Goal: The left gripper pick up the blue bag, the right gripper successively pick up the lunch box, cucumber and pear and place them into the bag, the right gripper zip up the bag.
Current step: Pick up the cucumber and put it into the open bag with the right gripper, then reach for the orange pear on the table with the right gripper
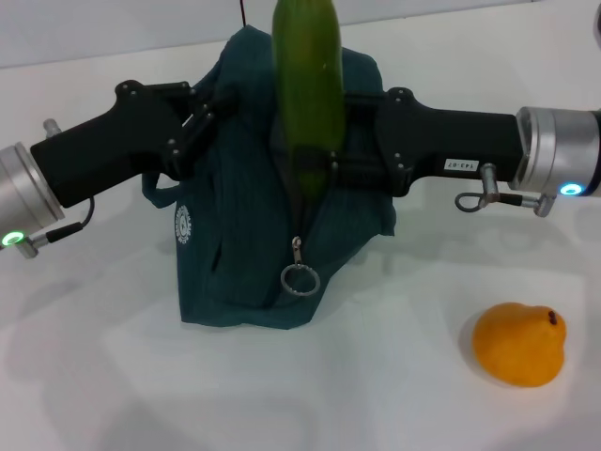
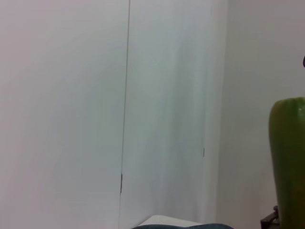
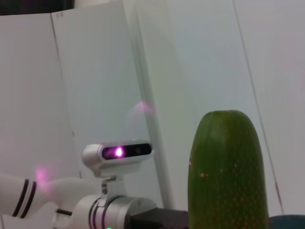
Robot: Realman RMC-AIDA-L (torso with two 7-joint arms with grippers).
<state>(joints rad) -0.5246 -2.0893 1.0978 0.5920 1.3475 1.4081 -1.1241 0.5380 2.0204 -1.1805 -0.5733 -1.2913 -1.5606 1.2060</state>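
Right gripper (image 1: 331,155) holds cucumber (image 1: 307,85) upright over blue bag (image 1: 254,254); left gripper (image 1: 202,127) pinches its rim, so I can drop it in.

Plain white table (image 1: 282,395), white walls (image 2: 71,95)

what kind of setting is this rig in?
Probably a lab data-collection station: a plain white table, blank white wall panels, and staged props only, a blue bag, cucumber and pear.
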